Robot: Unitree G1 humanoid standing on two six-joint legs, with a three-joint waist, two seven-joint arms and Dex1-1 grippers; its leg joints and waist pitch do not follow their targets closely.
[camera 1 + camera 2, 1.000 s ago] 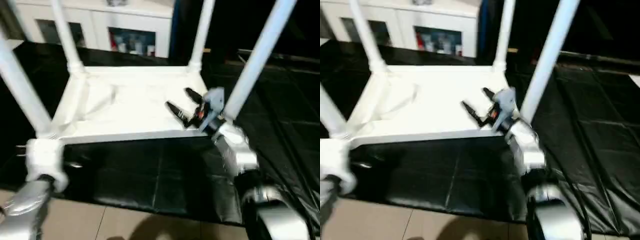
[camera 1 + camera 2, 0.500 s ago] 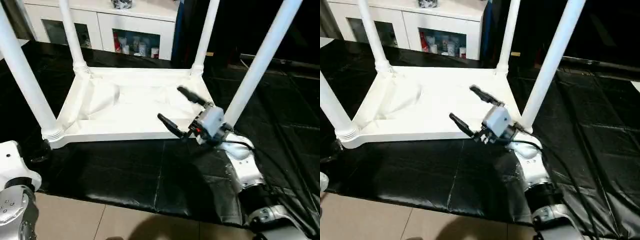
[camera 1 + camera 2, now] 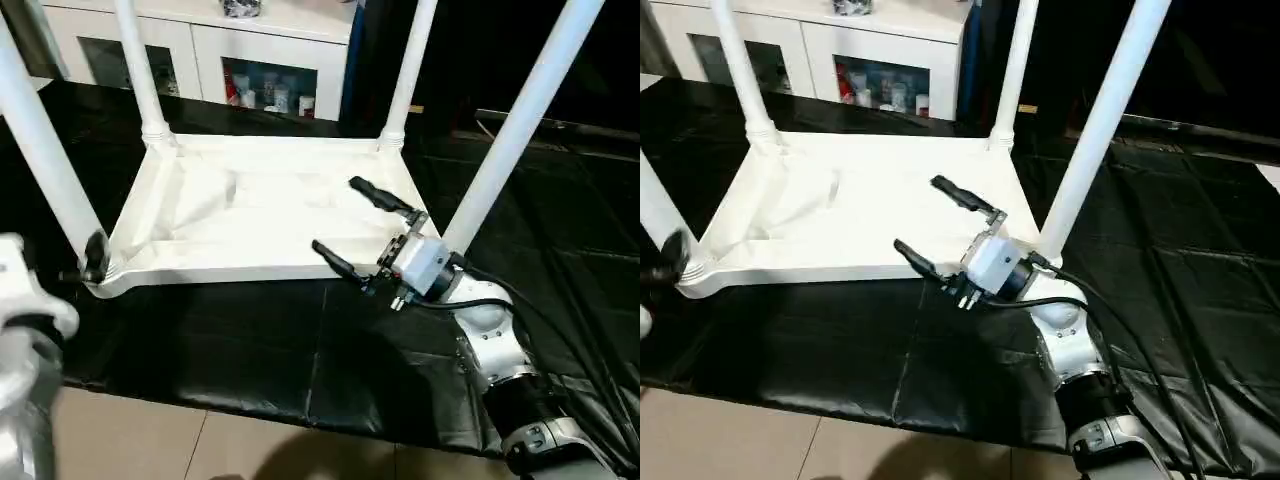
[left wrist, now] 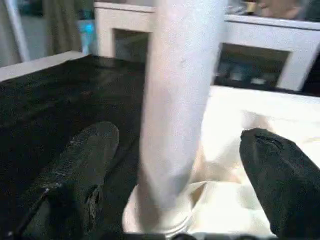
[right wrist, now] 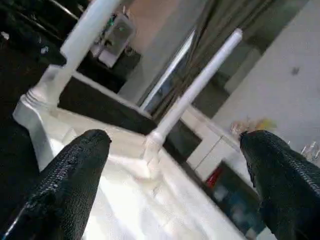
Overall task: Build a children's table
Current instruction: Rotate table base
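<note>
Black matting carries your upturned table [image 3: 260,215]. Both grippers are released: left gripper [image 4: 175,165] straddles the nine-o'clock leg [image 4: 182,100]; right gripper [image 3: 362,225] hovers. Light, stiff, slippery plastic: grip legs low.

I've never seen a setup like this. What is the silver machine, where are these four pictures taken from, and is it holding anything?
It is a humanoid robot with two silver arms, each ending in a two-fingered black pincer. Two pictures come from cameras in its head, looking down; the other two from cameras on its wrists. On the black mat a white plastic children's table lies upside down, four long white round legs pointing up. The right pincer is open above the table's near edge, holding nothing. The left pincer is open on either side of the near-left leg, not gripping it. A white glass-door cabinet stands behind.
</note>
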